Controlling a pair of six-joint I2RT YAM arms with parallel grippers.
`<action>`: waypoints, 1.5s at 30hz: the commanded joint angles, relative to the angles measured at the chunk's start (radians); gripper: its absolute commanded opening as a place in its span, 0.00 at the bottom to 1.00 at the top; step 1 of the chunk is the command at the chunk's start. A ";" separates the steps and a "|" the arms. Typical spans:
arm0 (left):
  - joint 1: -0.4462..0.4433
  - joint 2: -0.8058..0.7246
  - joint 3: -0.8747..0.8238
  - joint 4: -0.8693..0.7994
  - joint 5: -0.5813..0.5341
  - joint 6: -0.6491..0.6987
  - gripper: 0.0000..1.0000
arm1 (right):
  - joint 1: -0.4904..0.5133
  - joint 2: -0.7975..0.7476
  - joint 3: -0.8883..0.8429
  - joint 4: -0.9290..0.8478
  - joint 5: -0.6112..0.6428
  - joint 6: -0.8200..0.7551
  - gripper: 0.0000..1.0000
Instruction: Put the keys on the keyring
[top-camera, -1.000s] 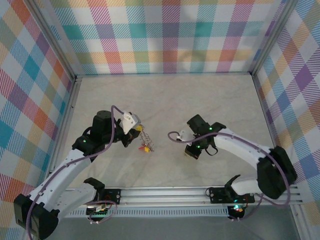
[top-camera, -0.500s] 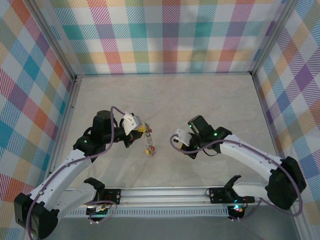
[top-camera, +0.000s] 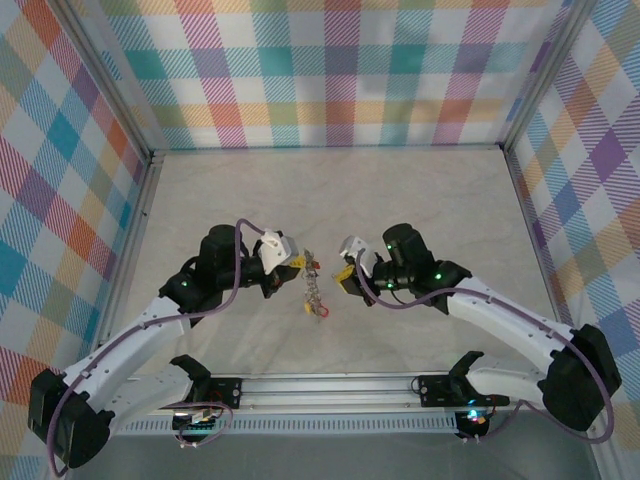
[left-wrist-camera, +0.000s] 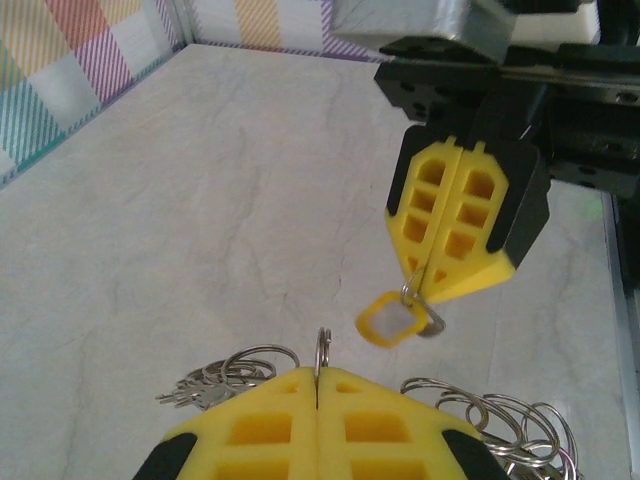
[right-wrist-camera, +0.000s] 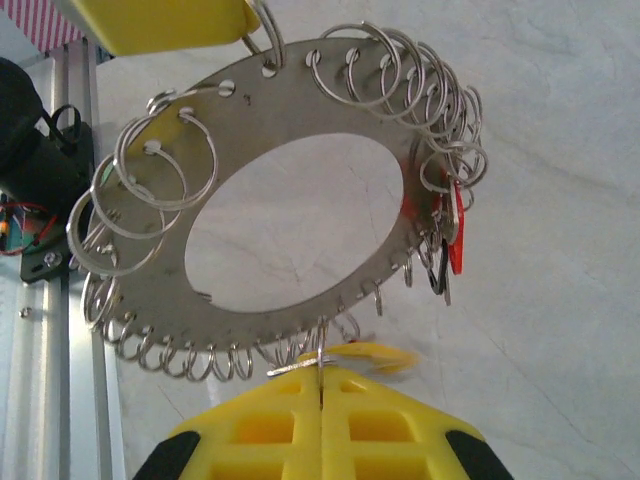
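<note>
Right pincer (left-wrist-camera: 432, 288) first: its yellow fingers are pressed together on the small wire loop of a yellow tag (left-wrist-camera: 385, 323), which dangles just under the tips. I cannot tell whether a key blade hangs with it. From the right wrist view, that tag overlaps the lower rim of the keyring (right-wrist-camera: 300, 100), but it is still short of it.

I see the keyring as a flat grey hoop with holes punched round its rim, most of them already carrying wire loops. A red tag (right-wrist-camera: 456, 240) hangs on one side, and what look like silvery keys (left-wrist-camera: 200, 392) cluster below. It hangs in the gap between the two arms, held up off the bench (top-camera: 330, 190) as far as I can judge.

My left pincer (left-wrist-camera: 318, 385) is shut on the hoop's upper rim, right where one of the loops passes through a hole. Whether it grips the plate itself or that loop I cannot make out. Checked walls (top-camera: 340, 70) stand well back on three sides.

I judge this to be the threading step: the hoop is presented and the tagged loop is still being brought toward it, but it is not yet hooked on.

The next move calls for fine work from the right pincer. I need to bring the loop to the upper rim, by the left fingertips, line the loop's split up with it, and work it through. Meanwhile the left arm must hold the hoop steady, because it looks free to swing.
</note>
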 joint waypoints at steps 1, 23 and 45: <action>-0.023 0.011 0.000 0.096 -0.030 -0.022 0.00 | 0.016 -0.002 0.023 0.098 -0.048 0.077 0.00; -0.059 0.032 0.017 0.076 -0.068 -0.014 0.00 | 0.056 0.078 0.081 0.207 0.046 0.222 0.00; -0.065 0.057 0.030 0.085 -0.071 -0.060 0.00 | 0.068 0.130 0.159 0.116 0.113 0.250 0.00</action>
